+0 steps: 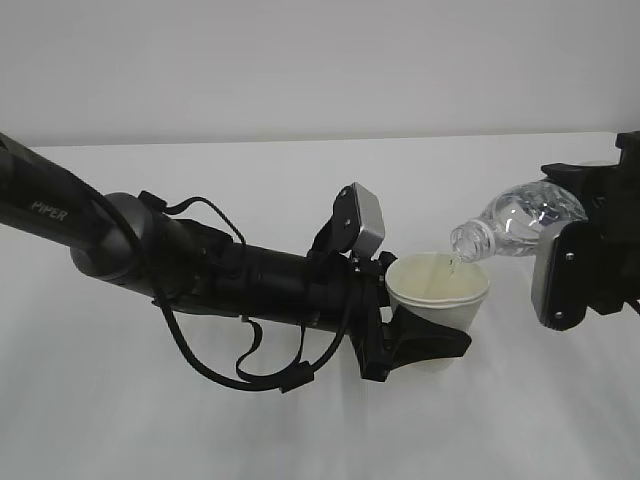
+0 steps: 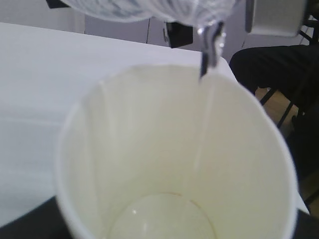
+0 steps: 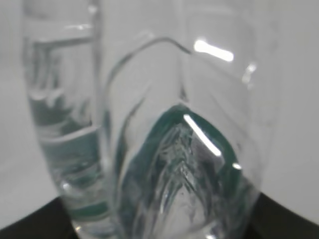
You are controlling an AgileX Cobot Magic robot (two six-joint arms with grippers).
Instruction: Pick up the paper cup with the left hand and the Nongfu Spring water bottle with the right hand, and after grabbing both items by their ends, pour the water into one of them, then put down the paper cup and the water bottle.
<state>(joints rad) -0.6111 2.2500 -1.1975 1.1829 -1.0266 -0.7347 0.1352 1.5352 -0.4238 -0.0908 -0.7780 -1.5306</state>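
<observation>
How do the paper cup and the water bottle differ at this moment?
The paper cup is opaque white, while the water bottle is clear plastic. The cup stands upright with its mouth up; the bottle is tipped with its mouth down over the cup's rim. The left gripper holds the cup; the right gripper holds the bottle. Both are held above the table.

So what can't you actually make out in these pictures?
- How much water is left in the bottle: in the exterior view the right gripper covers its rear, and the right wrist view is a blurred close-up.
- Right gripper's fingertips: hidden in the exterior view, cut off by the bottom edge in its wrist view.
- Paper cup base: hidden by the left gripper.
- Label text: too blurred.
</observation>
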